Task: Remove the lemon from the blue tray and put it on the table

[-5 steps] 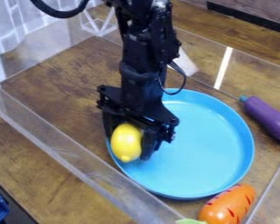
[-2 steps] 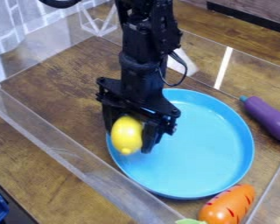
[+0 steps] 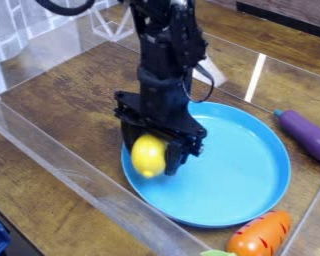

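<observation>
- Compared with the earliest frame, lemon [image 3: 148, 157] and gripper [image 3: 156, 160] sit slightly higher over the tray's left rim; since the middle frame, almost nothing differs.
- Gripper state: jaws wide, closed around the lemon's sides, pointing down.
- Lemon location: held above the left edge of the blue tray [image 3: 243, 165]; whether it clears the rim is hard to tell.
- Handling, judged: smooth, rigid, light, likely slippery; grip across the oval's middle.
- Right of the tray on the counter [image 3: 69, 110]: purple eggplant toy [image 3: 307, 134], orange carrot toy [image 3: 263, 235].
</observation>
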You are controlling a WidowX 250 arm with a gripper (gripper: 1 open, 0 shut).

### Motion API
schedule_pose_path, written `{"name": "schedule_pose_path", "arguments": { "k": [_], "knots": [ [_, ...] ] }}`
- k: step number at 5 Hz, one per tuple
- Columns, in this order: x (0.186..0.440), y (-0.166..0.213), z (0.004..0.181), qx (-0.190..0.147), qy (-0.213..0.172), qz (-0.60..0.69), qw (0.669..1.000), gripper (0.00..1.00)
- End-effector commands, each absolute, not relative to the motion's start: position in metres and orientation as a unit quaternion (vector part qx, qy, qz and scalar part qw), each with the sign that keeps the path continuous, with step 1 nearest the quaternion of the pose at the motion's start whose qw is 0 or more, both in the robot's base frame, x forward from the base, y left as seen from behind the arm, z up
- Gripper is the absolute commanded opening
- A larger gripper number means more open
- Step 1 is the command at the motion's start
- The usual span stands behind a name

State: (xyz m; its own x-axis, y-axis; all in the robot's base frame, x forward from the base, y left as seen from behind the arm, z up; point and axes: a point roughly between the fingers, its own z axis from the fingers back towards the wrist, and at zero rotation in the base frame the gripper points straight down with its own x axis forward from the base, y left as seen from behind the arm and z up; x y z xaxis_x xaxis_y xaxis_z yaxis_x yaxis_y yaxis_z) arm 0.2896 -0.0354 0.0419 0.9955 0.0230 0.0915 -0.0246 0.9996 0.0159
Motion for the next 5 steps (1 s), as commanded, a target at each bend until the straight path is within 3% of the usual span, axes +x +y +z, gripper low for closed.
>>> {"name": "schedule_pose_path", "arguments": {
  "k": [1, 5],
  "knots": [
    [0.292, -0.037, 0.055, 0.015, -0.065, 0.037, 0.997, 0.00],
    [0.289, -0.042, 0.052, 0.018, -0.080, 0.026, 0.996, 0.00]
  ]
}}
